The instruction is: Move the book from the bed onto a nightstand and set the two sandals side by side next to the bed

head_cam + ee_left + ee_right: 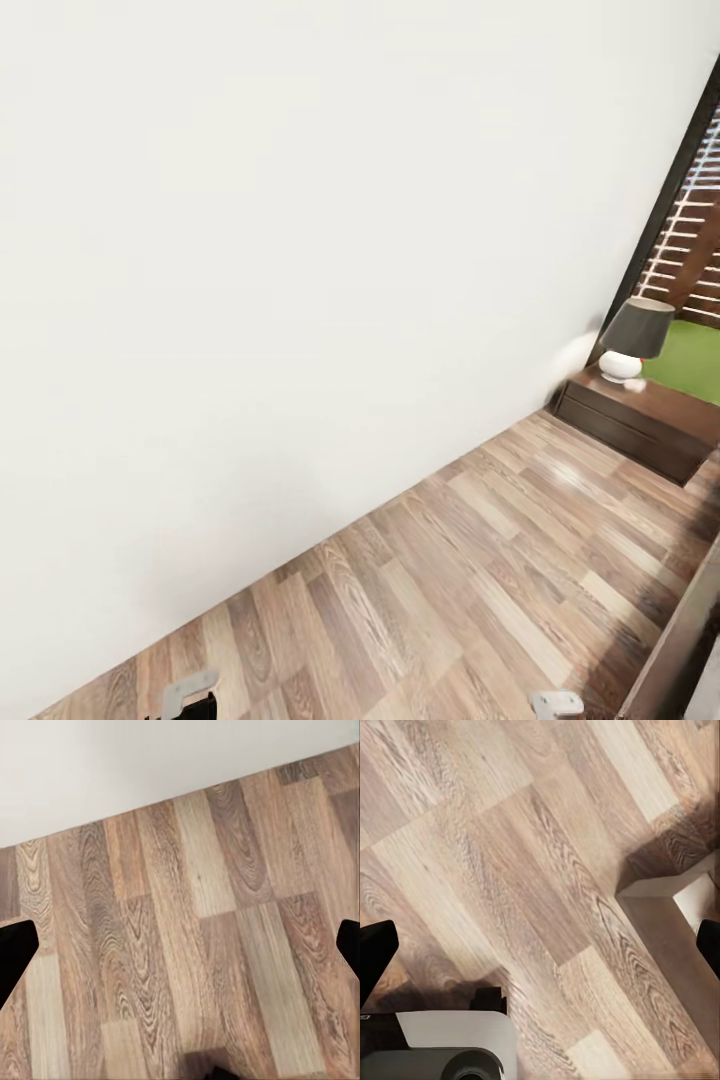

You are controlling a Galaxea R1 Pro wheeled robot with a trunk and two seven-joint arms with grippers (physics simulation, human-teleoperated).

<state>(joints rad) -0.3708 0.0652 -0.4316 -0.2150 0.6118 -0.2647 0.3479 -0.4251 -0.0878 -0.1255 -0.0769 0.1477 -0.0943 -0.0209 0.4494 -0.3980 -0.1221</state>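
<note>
The book and the two sandals are out of view. At the lower right of the head view runs a dark brown edge of the bed (672, 640), with a sliver of off-white mattress. A low dark brown stand (650, 420) with a grey-shaded lamp (634, 338) sits by the window; it is the nightstand. My left gripper (180, 952) hangs open over bare plank floor near the white wall. My right gripper (540, 952) is open above the floor, beside a brown and white corner (667, 896). Both hold nothing.
A large white wall (300, 250) fills the left and middle ahead. Wood-plank floor (470, 570) stretches between the wall and the bed frame toward the lamp. A tall dark-framed window (690, 220) shows slats and green outside. My grey base (450, 1050) shows under the right gripper.
</note>
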